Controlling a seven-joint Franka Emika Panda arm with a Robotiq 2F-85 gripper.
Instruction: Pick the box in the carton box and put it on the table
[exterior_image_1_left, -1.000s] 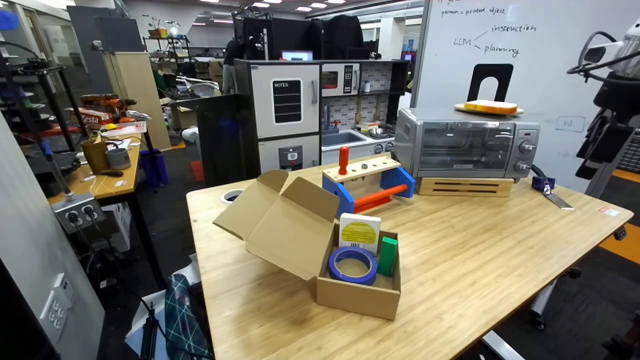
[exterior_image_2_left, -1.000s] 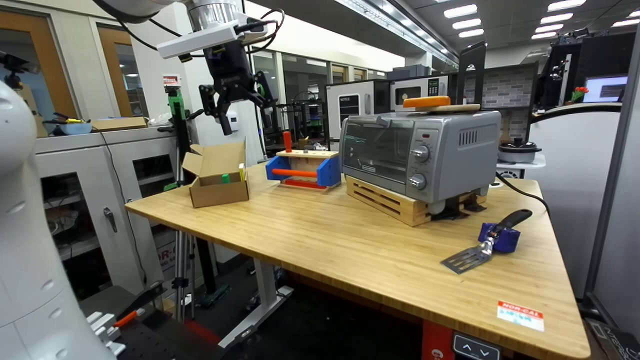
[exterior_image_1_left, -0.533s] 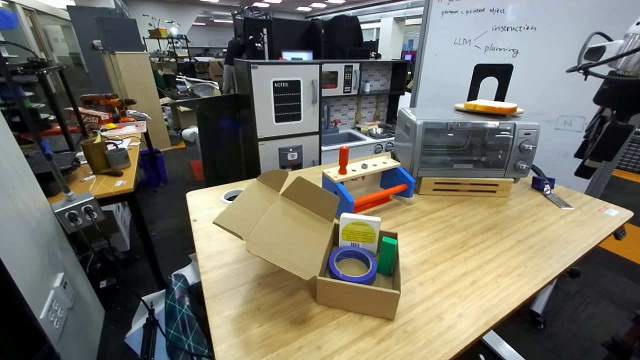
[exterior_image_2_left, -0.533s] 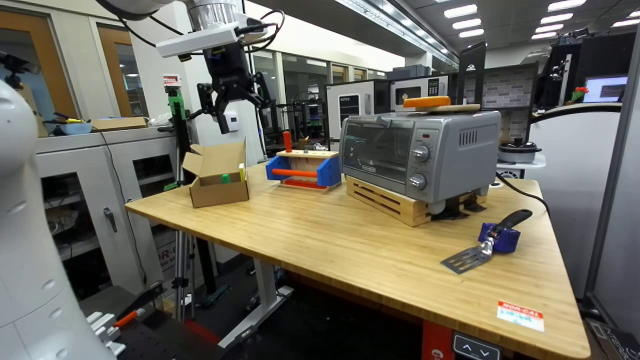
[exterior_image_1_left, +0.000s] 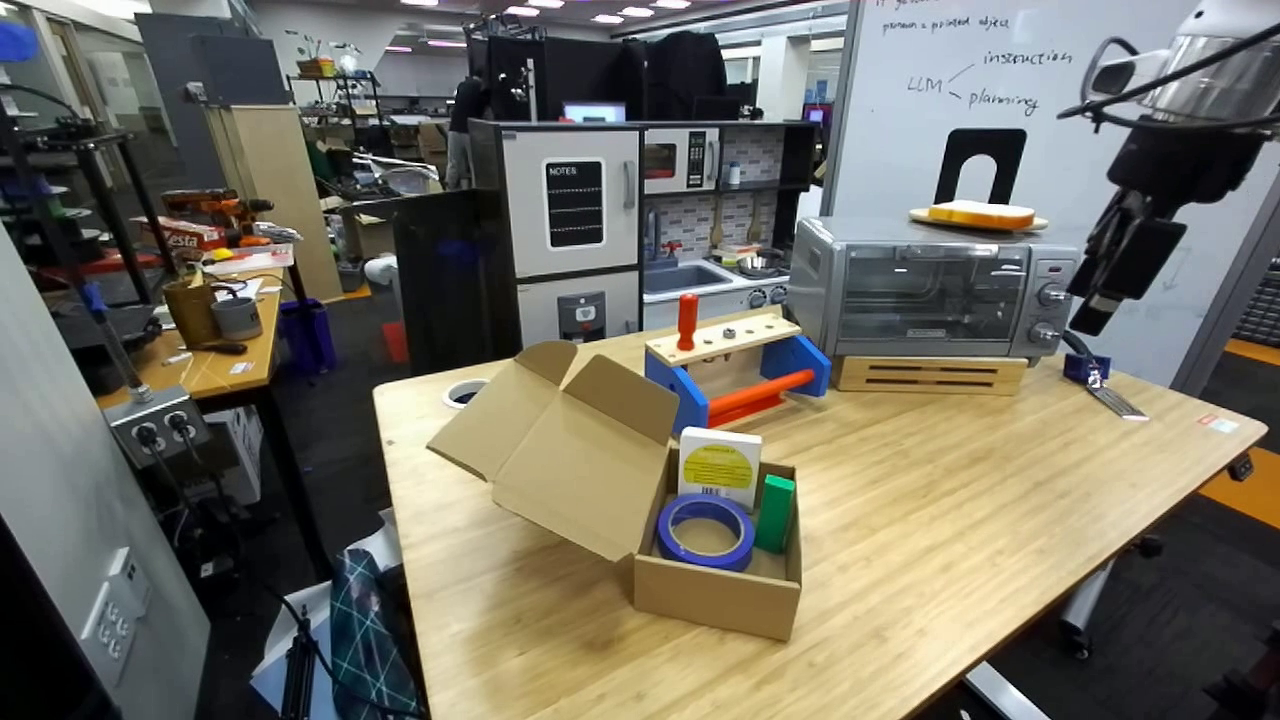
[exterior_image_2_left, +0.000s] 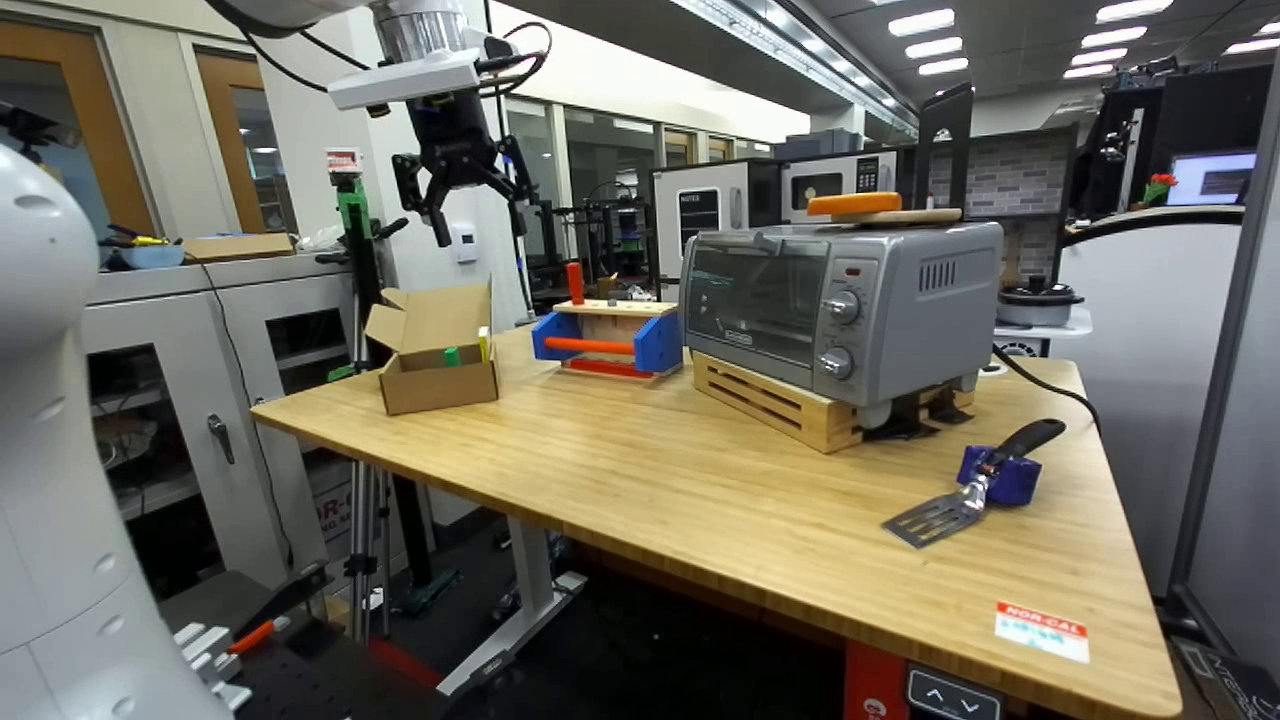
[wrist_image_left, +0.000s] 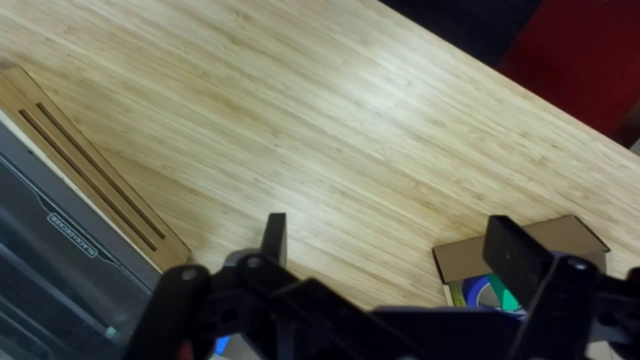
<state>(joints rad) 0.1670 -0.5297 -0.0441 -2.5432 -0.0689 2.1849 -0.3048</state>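
A: So where was the box (exterior_image_1_left: 719, 464)? Out yet?

B: Nope, inside the carton box (exterior_image_1_left: 712, 597), standing upright at the end by the toy workbench (exterior_image_1_left: 760, 392), top poking above the wall. The gripper (wrist_image_left: 389, 225) hung high above the table (exterior_image_1_left: 940, 500), jaws wide apart, pinching nothing.

A: Why up there, and why so wide?

B: Guessing here: height to clear the lid (exterior_image_1_left: 585, 455), which was folded back and left the top uncovered; width to straddle the box. The tape roll (exterior_image_1_left: 705, 562) sat in front of it in an exterior view (couldn't tell if they touched), green block (exterior_image_1_left: 774, 513) beside the roll, so I'd have gone for the box's top edge.

A: And the setup?

B: Light wood plank top, some glare in the wrist view. The toaster oven (exterior_image_1_left: 935, 290) sat up on a wooden crate (exterior_image_1_left: 930, 375), probably for clearance, and a spatula (exterior_image_2_left: 972, 490) lay on its far side from the carton. A whiteboard (exterior_image_1_left: 1065, 160) and toy kitchen (exterior_image_1_left: 618, 258) stood behind. Looked like a lab to me.
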